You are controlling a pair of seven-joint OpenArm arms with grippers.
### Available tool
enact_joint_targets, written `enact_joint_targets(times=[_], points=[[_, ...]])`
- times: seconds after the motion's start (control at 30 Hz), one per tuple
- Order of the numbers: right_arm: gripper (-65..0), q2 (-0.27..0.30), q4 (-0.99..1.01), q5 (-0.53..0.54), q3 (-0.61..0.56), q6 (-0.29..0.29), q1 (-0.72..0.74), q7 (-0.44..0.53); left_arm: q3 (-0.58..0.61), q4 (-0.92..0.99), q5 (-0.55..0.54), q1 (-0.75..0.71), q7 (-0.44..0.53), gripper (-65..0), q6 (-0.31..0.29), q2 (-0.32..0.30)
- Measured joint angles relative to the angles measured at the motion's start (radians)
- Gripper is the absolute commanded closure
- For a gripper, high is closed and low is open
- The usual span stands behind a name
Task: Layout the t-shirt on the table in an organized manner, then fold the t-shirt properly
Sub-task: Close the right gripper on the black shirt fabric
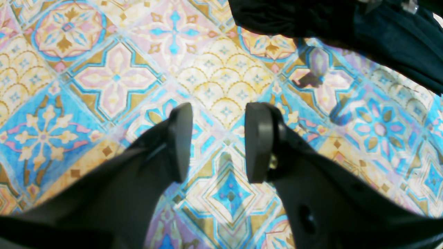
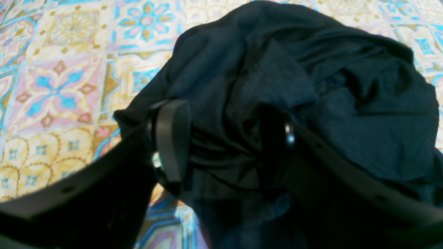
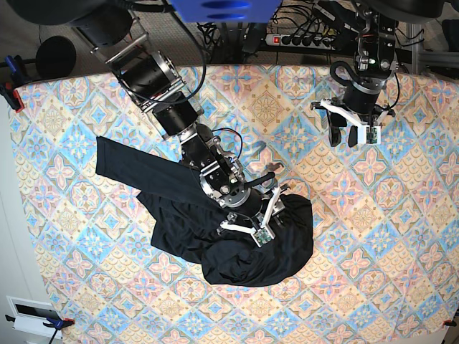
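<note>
While the t-shirt (image 3: 222,226) lies bunched near the middle of the surface (image 3: 373,236), the right hand (image 3: 252,221) sits directly on top of it, its fingers (image 2: 172,138) spread apart with dark folds of cloth rising between them. Whether the fabric is actually pinched there cannot be told; the fingers stand apart on either side of the heap. The left hand (image 3: 351,134) hovers well apart from the garment, toward the far edge of the surface, its fingers (image 1: 181,140) parted with nothing between them but patterned cloth below; only a dark edge of the t-shirt (image 1: 346,27) shows at the top of its wrist view.

The t-shirt (image 2: 294,90) is plain black, thin and creased, crumpled into a rounded mound, with one sleeve (image 3: 136,168) stretched out flat toward the surface's edge away from the left hand.
</note>
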State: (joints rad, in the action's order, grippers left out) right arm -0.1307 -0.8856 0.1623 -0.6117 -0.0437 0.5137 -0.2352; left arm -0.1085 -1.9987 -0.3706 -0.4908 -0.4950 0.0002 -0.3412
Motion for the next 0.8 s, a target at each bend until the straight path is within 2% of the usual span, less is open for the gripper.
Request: enact_joint_targets(times=[0.4, 0.47, 0.57, 0.6, 0.67, 0.8], points=[[-30.3, 0.0, 0.004, 0.0, 0.0, 0.0, -0.001, 0.0, 0.0, 0.0, 0.0, 0.003, 0.0, -24.3, 0.0, 0.0], [-25.6, 0.0, 0.004, 0.0, 0.0, 0.0, 0.0, -0.001, 0.0, 0.0, 0.0, 0.003, 0.0, -24.3, 0.0, 0.0], [-4.6, 0.0, 0.012, 0.0, 0.0, 0.0, 0.0, -0.003, 0.0, 0.0, 0.0, 0.003, 0.0, -24.3, 0.0, 0.0], [0.0, 0.0, 0.027, 0.002, 0.0, -0.001, 0.003, -0.003, 0.0, 0.0, 0.0, 0.003, 0.0, -24.3, 0.0, 0.0], [-2.5, 0.0, 0.048, 0.0, 0.001, 0.002, 0.005, -0.01, 0.0, 0.0, 0.0, 0.003, 0.0, -24.3, 0.0, 0.0], [0.0, 0.0, 0.053, 0.0, 0.001, 0.003, 0.014, -0.009, 0.0, 0.0, 0.0, 0.0, 0.0, -24.3, 0.0, 0.0]])
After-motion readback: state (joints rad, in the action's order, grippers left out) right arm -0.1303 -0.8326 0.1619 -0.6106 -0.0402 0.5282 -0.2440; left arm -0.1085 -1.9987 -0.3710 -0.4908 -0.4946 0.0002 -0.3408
